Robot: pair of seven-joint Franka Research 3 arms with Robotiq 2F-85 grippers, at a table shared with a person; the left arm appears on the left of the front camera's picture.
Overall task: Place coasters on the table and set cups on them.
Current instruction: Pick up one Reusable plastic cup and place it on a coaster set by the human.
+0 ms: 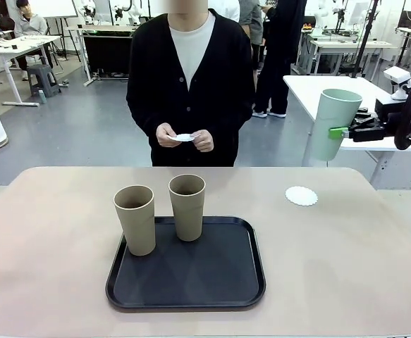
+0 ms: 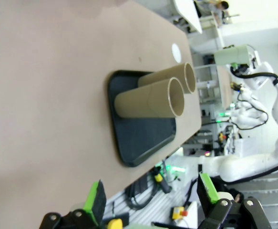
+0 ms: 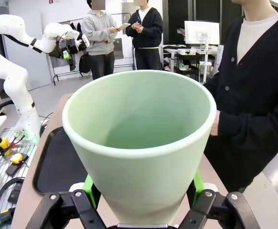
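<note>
Front view: at the upper right, the right gripper squeezes the green cup, upright in the air. One coaster lies on the table at the middle right. Two brown cups stand on the black tray. The person's hands hold another coaster. I think the green cup must next go straight down onto the lying coaster.

Left wrist view: at the bottom, the left gripper has its fingers wide apart, with nothing between.

Right wrist view: up close, green pads press both sides of the green cup.
</note>
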